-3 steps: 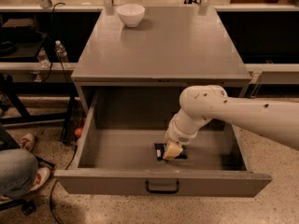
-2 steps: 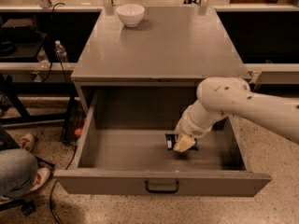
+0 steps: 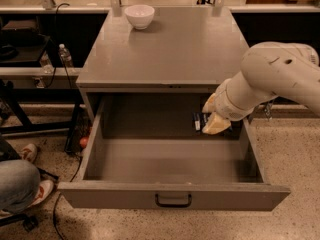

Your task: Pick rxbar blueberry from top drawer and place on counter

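The top drawer (image 3: pixel 172 196) of the grey cabinet stands pulled open, its front panel with a dark loop handle (image 3: pixel 173 202) toward the camera. My gripper (image 3: pixel 209 118) hangs above the drawer's right rear part, below the level of the counter (image 3: pixel 170 44). Its cream fingers (image 3: pixel 216 125) are shut on the rxbar blueberry (image 3: pixel 200 121), a small dark bar with white lettering that sticks out to the left of the fingers. The bar is lifted off the drawer floor. The white arm reaches in from the right.
A white bowl (image 3: pixel 139 16) stands at the counter's far left. A person's leg and shoes (image 3: pixel 20 181) are at the lower left by the drawer's corner. A water bottle (image 3: pixel 64 56) and dark shelving stand to the left of the cabinet.
My gripper has risen from the drawer floor with the bar and moved right and back. The bar no longer lies on the drawer bottom.
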Motion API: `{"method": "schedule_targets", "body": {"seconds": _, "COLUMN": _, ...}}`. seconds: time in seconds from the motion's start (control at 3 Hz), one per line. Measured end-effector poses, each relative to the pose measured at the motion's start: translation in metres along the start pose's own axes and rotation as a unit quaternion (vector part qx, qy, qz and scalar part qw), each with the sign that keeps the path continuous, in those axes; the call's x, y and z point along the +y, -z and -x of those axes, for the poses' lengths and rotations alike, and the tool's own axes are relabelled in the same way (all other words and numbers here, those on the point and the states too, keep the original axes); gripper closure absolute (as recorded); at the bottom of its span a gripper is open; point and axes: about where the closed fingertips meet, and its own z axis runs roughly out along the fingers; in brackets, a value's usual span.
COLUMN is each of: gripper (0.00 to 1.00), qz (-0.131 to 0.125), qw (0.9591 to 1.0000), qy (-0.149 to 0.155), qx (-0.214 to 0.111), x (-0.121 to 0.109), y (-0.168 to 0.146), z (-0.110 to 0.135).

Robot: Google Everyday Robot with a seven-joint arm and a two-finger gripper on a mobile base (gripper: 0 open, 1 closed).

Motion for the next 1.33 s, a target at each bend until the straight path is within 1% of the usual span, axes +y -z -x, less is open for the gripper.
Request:
{"method": "schedule_targets", "body": {"seconds": 0.33, "gripper": 1.00, "qz": 0.000, "qw": 1.0000, "qy": 0.000, "qx": 0.000, "x": 0.000, "y": 0.000, "z": 0.000}}
{"method": "schedule_targets", "body": {"seconds": 0.67, "gripper": 1.00, "qz": -0.028, "qw": 0.9995, "qy": 0.011, "qx": 0.012, "x": -0.018, "y": 0.015, "z": -0.003}}
{"method": "schedule_targets", "body": {"seconds": 1.0, "gripper": 1.00, "qz": -0.071, "qw": 0.9967, "qy": 0.028, "qx": 0.028, "x": -0.054, "y": 0.040, "z": -0.007}}
{"method": "schedule_targets", "body": {"seconds": 1.33, "gripper": 1.00, "qz": -0.088, "qw": 0.9935, "qy": 0.061, "qx": 0.037, "x": -0.098, "y": 0.052, "z": -0.003}}
